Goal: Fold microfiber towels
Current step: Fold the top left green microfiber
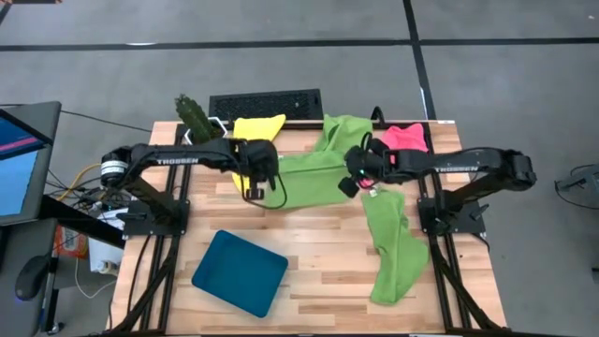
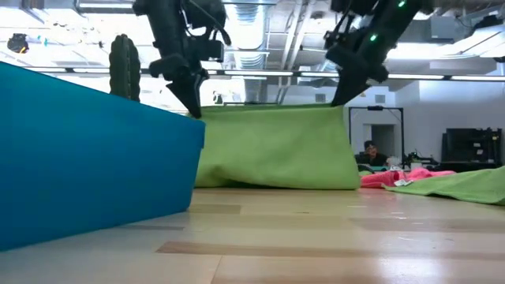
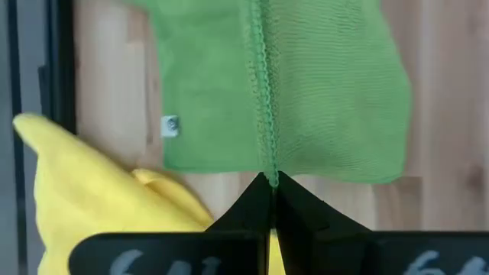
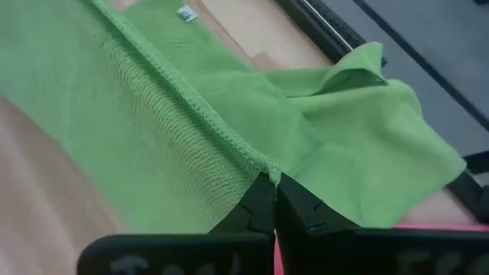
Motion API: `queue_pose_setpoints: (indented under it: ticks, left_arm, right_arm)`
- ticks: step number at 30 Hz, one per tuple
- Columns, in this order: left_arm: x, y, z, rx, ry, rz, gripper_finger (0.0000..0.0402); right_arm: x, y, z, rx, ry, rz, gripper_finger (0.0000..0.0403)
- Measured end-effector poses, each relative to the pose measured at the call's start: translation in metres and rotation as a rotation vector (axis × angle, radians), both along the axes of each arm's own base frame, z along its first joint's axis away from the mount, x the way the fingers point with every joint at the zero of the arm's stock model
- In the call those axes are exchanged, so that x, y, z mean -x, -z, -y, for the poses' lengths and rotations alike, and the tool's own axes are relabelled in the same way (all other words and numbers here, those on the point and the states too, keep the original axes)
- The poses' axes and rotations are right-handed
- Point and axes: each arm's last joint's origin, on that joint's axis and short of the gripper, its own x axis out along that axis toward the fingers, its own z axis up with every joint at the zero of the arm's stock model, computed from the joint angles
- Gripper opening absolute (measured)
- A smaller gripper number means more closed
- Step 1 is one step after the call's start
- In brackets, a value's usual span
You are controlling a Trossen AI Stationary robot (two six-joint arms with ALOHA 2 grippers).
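A lime green towel (image 1: pixel 309 178) (image 2: pixel 272 150) hangs between my two grippers at the table's middle. My left gripper (image 1: pixel 255 187) (image 2: pixel 195 110) is shut on its left upper corner. My right gripper (image 1: pixel 354 180) (image 2: pixel 335 101) is shut on its right upper corner. A yellow towel (image 1: pixel 258 126) lies far left of it and also shows in the left wrist view (image 3: pixel 92 191). A pink towel (image 1: pixel 407 139) lies at the far right. A second green towel (image 1: pixel 393 248) lies at the right, and a third (image 1: pixel 346 126) lies at the far middle. My left gripper pinches the towel's stitched edge (image 3: pixel 267 169) between its two fingers at the towel's left end, coming from above and pointing down. The towel hangs below, its top edge drawn level, its lower part (image 2: pixel 260 183) on the table. My right gripper pinches the same stitched edge (image 4: pixel 269 169) between its two fingers at the towel's right end, from above and slanting down. The towel hangs below the fingers, its top edge (image 2: pixel 268 107) stretched toward the left gripper.
A dark teal tray (image 1: pixel 241 271) (image 2: pixel 87 150) lies at the near left. A black keyboard (image 1: pixel 265 103) and a cactus (image 1: pixel 195 117) stand at the far edge. Bare wood (image 1: pixel 318 271) shows at the near middle.
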Motion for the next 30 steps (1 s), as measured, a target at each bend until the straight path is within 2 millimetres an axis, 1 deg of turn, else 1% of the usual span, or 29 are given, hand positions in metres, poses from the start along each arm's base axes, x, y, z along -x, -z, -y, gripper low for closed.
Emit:
queue_pose_setpoints:
  ticks: [2, 8, 11, 16, 20, 26, 30]
  left_arm:
    - [0.002, 0.0, -0.01, -0.007, -0.019, 0.006, 0.0]
    - [0.005, -0.002, -0.03, 0.033, -0.016, 0.065, 0.0]
    - [0.006, -0.003, -0.037, 0.039, -0.023, 0.089, 0.0]
    - [0.006, -0.004, -0.04, 0.036, -0.022, 0.107, 0.0]
    - [0.006, -0.004, -0.044, 0.029, -0.03, 0.117, 0.0]
    - [0.008, -0.004, -0.047, 0.018, -0.044, 0.115, 0.0]
    - [0.004, 0.003, -0.052, 0.024, -0.051, 0.1, 0.0]
  right_arm:
    - [-0.004, 0.005, 0.01, 0.013, 0.002, -0.013, 0.0024]
    - [-0.015, 0.031, 0.033, 0.006, 0.004, -0.12, 0.0023]
    - [-0.019, 0.041, 0.042, 0.006, 0.016, -0.146, 0.0023]
    - [-0.021, 0.051, 0.05, 0.003, 0.018, -0.182, 0.0027]
    - [-0.019, 0.046, 0.05, 0.009, 0.014, -0.178, 0.0025]
    - [-0.006, 0.018, 0.045, 0.052, 0.006, -0.1, 0.0021]
    - [-0.001, 0.015, 0.048, 0.039, 0.019, -0.096, 0.0023]
